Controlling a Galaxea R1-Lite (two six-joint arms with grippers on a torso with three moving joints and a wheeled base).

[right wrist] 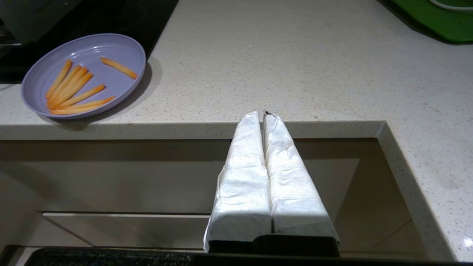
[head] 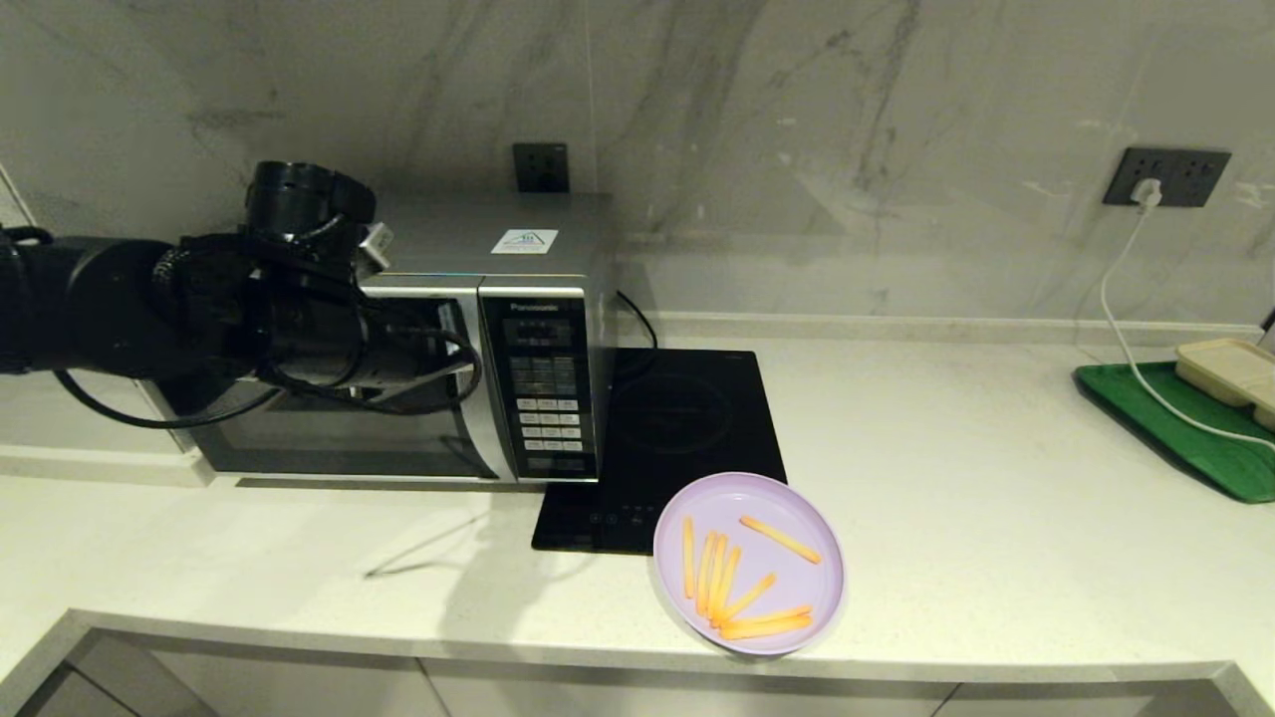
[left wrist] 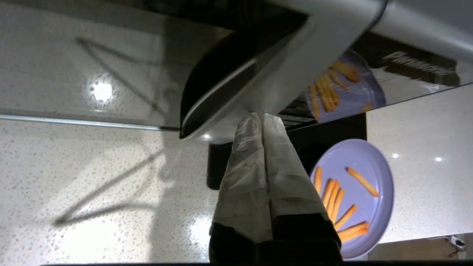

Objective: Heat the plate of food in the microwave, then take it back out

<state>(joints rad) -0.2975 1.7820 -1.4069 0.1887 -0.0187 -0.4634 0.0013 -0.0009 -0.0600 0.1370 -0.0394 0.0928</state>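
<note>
The silver microwave (head: 543,261) stands at the back left of the counter, its dark glass door facing me. My left arm (head: 299,319) reaches across the front of that door. In the left wrist view my left gripper (left wrist: 261,116) is shut and holds nothing; its taped fingertips (left wrist: 273,123) are right at the door's curved silver handle strip (left wrist: 295,70). The lilac plate of food (head: 742,500), with several fries on it, sits at the counter's front edge, partly on the cooktop. My right gripper (right wrist: 263,113) is shut and empty, above the counter near its front edge, right of the plate (right wrist: 107,48).
A flat black induction cooktop (head: 687,418) lies right of the microwave. A green tray (head: 1185,433) with a beige container (head: 1230,368) sits at the far right, and a white cable (head: 1121,329) runs to it from a wall socket. Cabinet fronts (right wrist: 147,177) are below the counter.
</note>
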